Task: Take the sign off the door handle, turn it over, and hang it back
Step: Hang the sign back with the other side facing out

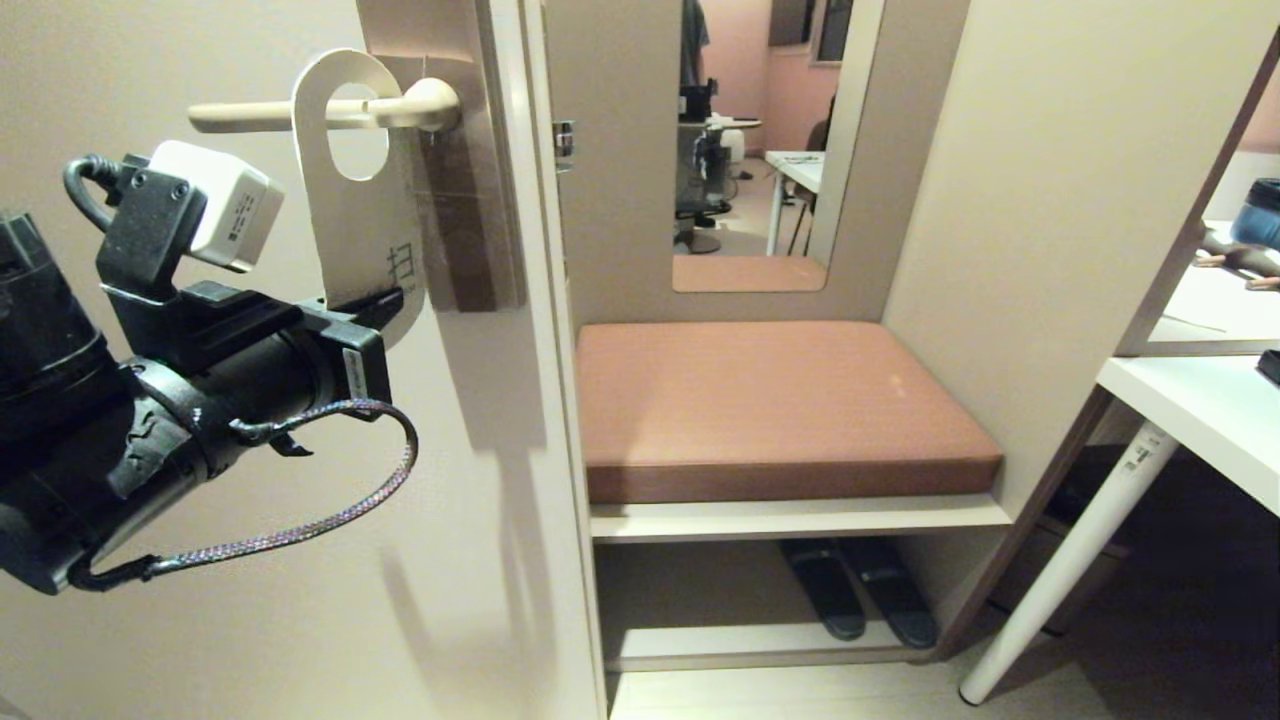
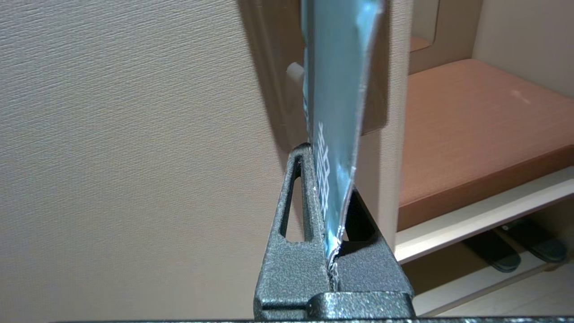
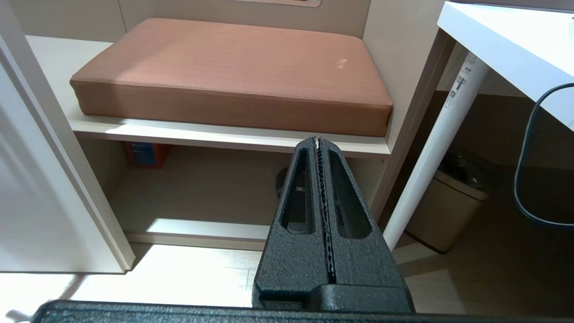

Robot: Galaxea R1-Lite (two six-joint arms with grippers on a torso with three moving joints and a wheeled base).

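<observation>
Got my left gripper [image 1: 385,300] pinching the bottom edge of the sign [image 1: 350,190], which hangs with its hole around the door handle [image 1: 300,115], so I'd keep the pinch firm while releasing only once it hangs flat, right gripper [image 3: 319,142] parked, fingers pressed together.

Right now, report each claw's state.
Left claw: shut on the bottom end of the sign, which hangs on the door handle.
Right claw: shut, holding nothing, parked by the bench.
</observation>
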